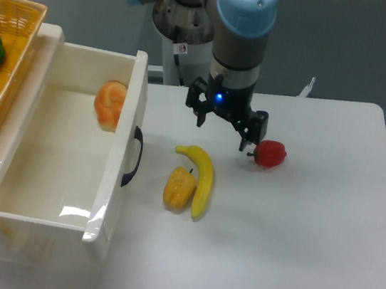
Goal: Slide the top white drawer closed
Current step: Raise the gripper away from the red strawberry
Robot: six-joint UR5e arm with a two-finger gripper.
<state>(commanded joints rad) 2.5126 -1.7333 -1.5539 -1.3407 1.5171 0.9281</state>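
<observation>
The top white drawer [63, 148] stands pulled out at the bench's left edge. The hand [223, 126], wide and empty, hovers mid-bench; next, it must reach the drawer front and push.

Drawer at the left, fruit on the worktop [311, 226].

The top white drawer [113, 176] stands pulled out with a bun [110, 103] inside; right of it lie a pepper [179, 188] touching a banana [200, 177], a tomato [270, 154] further right, the pincer [224, 129] above between them.
</observation>
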